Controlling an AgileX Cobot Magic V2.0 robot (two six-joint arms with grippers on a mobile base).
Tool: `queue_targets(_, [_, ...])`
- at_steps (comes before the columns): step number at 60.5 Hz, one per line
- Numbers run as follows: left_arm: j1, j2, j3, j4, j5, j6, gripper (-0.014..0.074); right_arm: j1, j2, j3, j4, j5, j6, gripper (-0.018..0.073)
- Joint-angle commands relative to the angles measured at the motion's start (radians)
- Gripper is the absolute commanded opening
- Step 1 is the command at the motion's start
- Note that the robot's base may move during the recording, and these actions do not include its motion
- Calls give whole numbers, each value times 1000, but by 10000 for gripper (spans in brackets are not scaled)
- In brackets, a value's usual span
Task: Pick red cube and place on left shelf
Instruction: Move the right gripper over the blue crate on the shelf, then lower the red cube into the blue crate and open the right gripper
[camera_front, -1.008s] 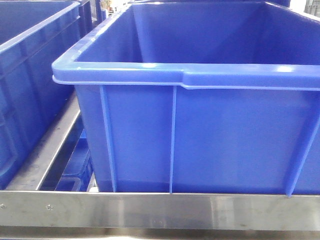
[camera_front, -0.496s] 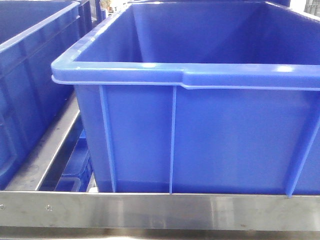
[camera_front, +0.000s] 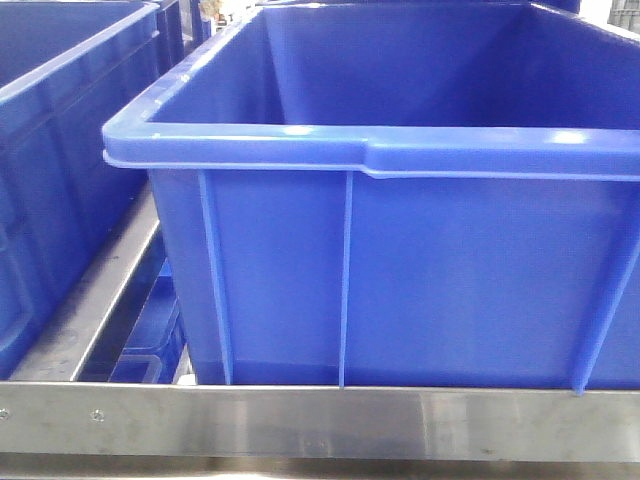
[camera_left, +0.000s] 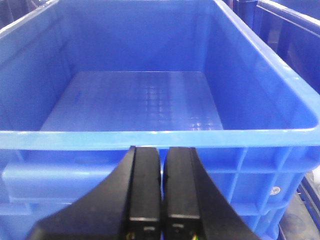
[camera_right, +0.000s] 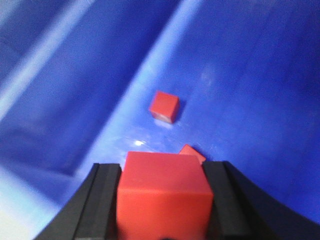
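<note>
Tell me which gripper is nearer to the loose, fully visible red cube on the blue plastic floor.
Right. The right gripper, shut on another red cube, hangs close over the loose red cube. The left gripper, shut, faces an empty blue plastic crate; no cube shows there.

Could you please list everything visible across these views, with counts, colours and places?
Large plastic crate: one, blue, centre of the front view, on the shelf.
Second plastic crate: one, blue, to its left, partly cut off.
Stainless-steel rack shelf: one, silver, front lip with screws below the crates.
Held red cube: one, red, between the right gripper's fingers.
Loose red cubes: two, red, on a blue crate floor; one half hidden behind the held cube.
Left gripper: black, shut, empty, facing an empty blue crate.
Right gripper: black, shut on the held cube.
</note>
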Motion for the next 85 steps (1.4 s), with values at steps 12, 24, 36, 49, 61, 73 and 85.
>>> queue_targets(12, [-4,-15,23,-4,-88,-1,102,-11,310,-187,-75,-19,-6,223])
queue_targets(24, [-4,-15,23,-4,-88,-1,102,-69,448,-232,-81,-30,-6,223])
queue_targets(36, [-4,-15,23,-4,-88,-1,102,-116,538,-240,-81,-76,-6,223])
queue_targets(49, [-4,-15,23,-4,-88,-1,102,-117,599,-240,-81,-96,-6,223])
queue_targets(61, [-4,-15,23,-4,-88,-1,102,-120,629,-240,-83,-90,-6,232])
queue_targets(73, [-4,-15,23,-4,-88,-1,102,-120,636,-240,-83,-77,-6,370])
queue_targets(85, [-4,-15,23,-4,-88,-1,102,-120,636,-241,-83,-70,-6,546])
